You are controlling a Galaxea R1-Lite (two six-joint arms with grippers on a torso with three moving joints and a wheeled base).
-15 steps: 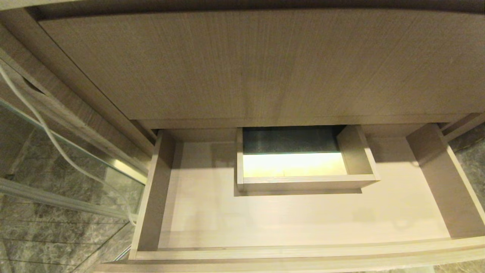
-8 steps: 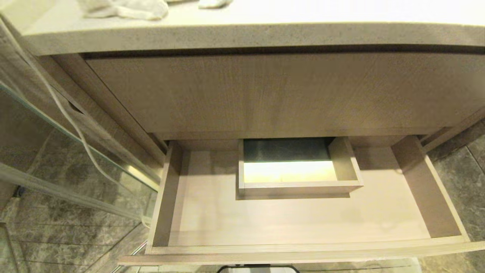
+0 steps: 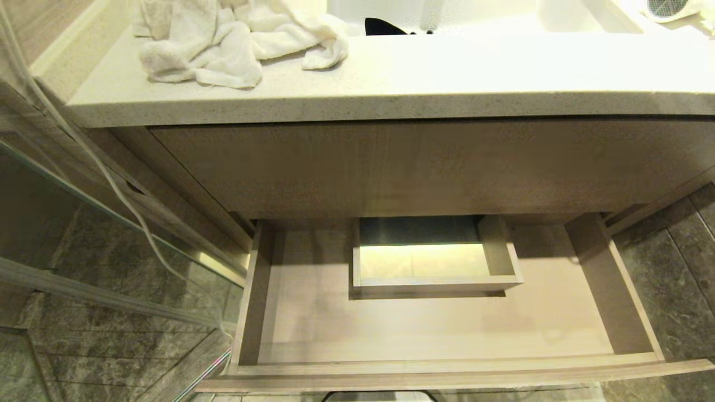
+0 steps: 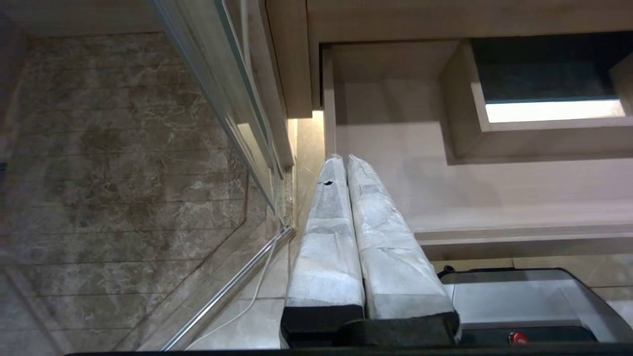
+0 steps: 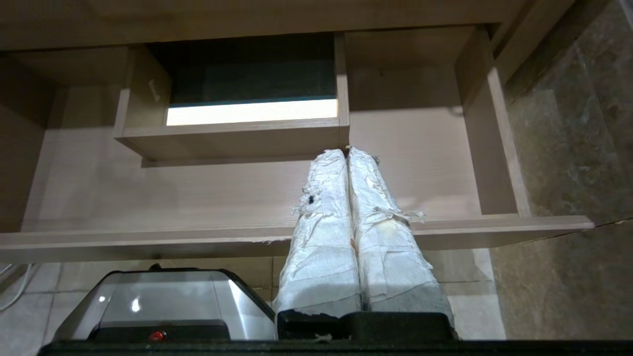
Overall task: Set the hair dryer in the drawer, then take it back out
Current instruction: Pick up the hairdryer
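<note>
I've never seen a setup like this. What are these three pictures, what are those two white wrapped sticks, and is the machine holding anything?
These come from three cameras on one two-armed robot. The wide picture is from its head, looking down at a bathroom vanity. The other two come from cameras on its wrists, behind the fingers.

The white wrapped sticks are those fingers: the left gripper and the right gripper. Both are shut with the fingers pressed together, and neither holds anything. Both hang in front of the open drawer, which is pulled out and has nothing in it except a boxed cutout.

On the countertop lies a crumpled white towel. At the far right corner you can just see the hair dryer, which is meant to go into the drawer. The dark shape below the drawer is probably the robot's base.
</note>
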